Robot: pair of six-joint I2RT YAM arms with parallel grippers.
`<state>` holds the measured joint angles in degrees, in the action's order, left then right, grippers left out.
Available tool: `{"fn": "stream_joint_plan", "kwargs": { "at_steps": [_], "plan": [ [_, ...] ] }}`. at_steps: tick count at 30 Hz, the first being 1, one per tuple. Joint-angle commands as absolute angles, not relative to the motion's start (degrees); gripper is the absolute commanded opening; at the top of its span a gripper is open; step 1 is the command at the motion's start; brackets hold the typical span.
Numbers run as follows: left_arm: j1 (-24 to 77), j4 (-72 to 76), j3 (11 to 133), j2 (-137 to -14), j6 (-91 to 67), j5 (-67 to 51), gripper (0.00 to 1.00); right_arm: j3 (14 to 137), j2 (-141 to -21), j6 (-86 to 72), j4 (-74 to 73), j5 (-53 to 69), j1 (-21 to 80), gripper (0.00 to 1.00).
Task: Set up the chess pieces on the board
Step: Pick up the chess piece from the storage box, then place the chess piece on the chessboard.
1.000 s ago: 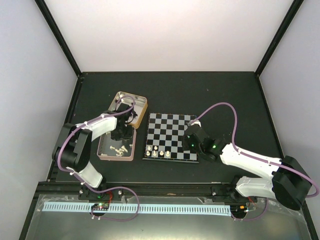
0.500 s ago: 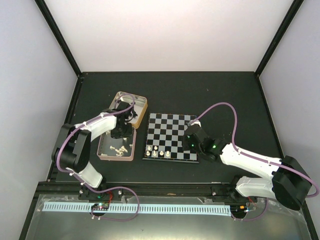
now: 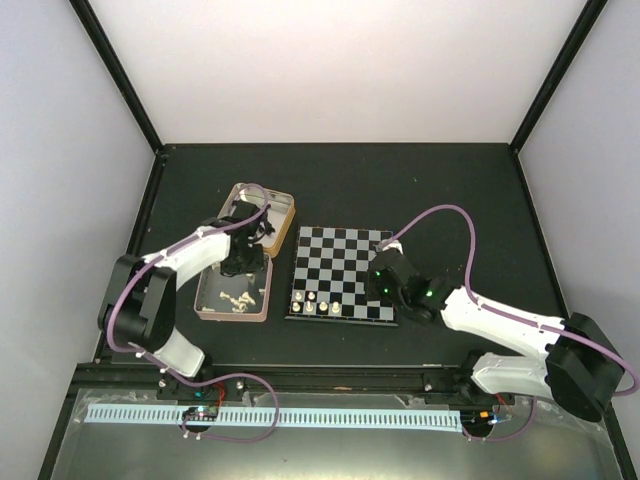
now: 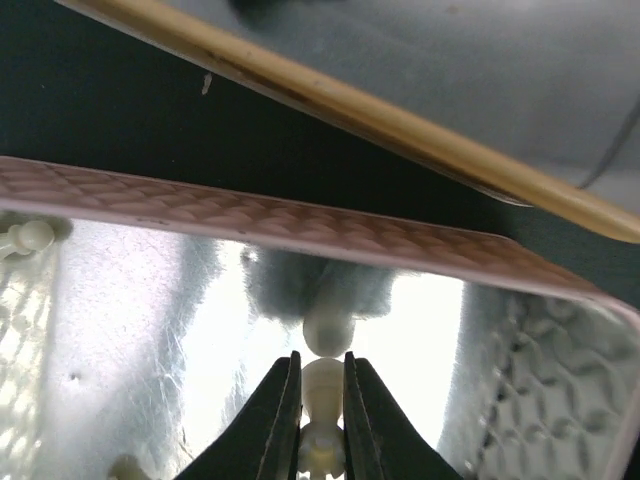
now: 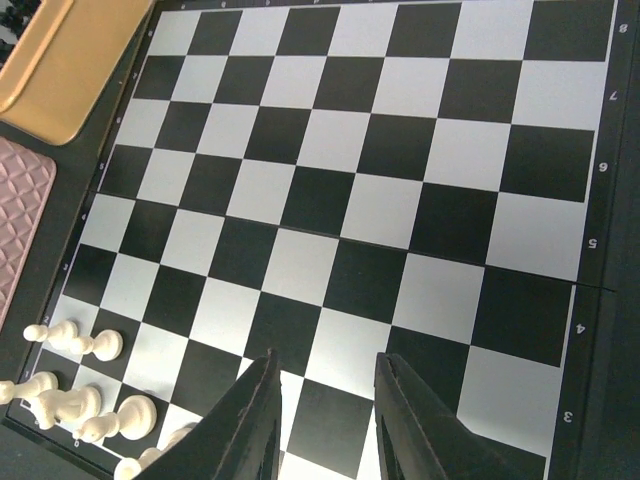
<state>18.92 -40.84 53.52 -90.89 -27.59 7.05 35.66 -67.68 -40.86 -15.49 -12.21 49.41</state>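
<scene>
Left pincer [image 4: 320, 362]: jaws drawn in narrow and clamped on a cream-white piece [image 4: 322, 388]. Both fingers [image 4: 275, 420] press its sides, and a rounded cream end shows just past the tips. The pincer is down inside the pink tin [image 4: 300, 225], close to the tin's far wall, with shiny tin floor open on either side of the fingers. The rim of the tan tin [image 4: 400, 118] runs just beyond that wall, with a dark strip of desk [image 3: 450, 190] between the two tins. One more white piece [image 4: 28, 238] lies against the same wall, well apart from the pincer.

Right pincer [image 5: 326, 365]: jaws partly apart, nothing between them — only board squares show through the gap. It hangs over the board [image 5: 380, 150] near the board's near edge; cannot tell whether the tips touch the surface. Open squares lie ahead of the fingers.

A group of white pieces [image 5: 75, 405] stands at the board's near-left corner, well apart from the right pincer.

Top view: the board sits mid-desk and the two tins lie just beside its left edge. Loose white pieces [image 3: 240, 298] lie in the near half of the pink tin, near the left pincer.
</scene>
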Motion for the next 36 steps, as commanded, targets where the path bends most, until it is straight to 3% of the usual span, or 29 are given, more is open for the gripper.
{"fn": "stream_joint_plan", "kwargs": {
  "at_steps": [1, 10, 15, 26, 36],
  "plan": [
    [21.3, -41.8, 55.5, -84.8, -27.6, 6.0, 0.02, 35.9, -64.8, -41.5, -15.6, -15.4, 49.2, 0.27],
    [33.3, -37.8, 57.4, -71.9, -30.6, -0.5, 0.03, 36.0, -54.4, -41.1, -23.1, -23.2, 49.2, 0.27],
    [42.8, -31.2, 58.8, -71.2, -33.7, -5.1, 0.06, 37.3, -43.6, -40.5, -30.8, -31.3, 49.2, 0.29],
    [60.3, -35.7, 77.3, -92.7, -35.4, 0.5, 0.06, 40.7, -25.6, -42.9, -42.8, -40.7, 49.2, 0.33],
    [65.1, -43.1, 91.6, -111.6, -37.8, -1.2, 0.06, 40.5, -20.9, -44.3, -45.3, -41.1, 49.2, 0.35]
  ]
}}
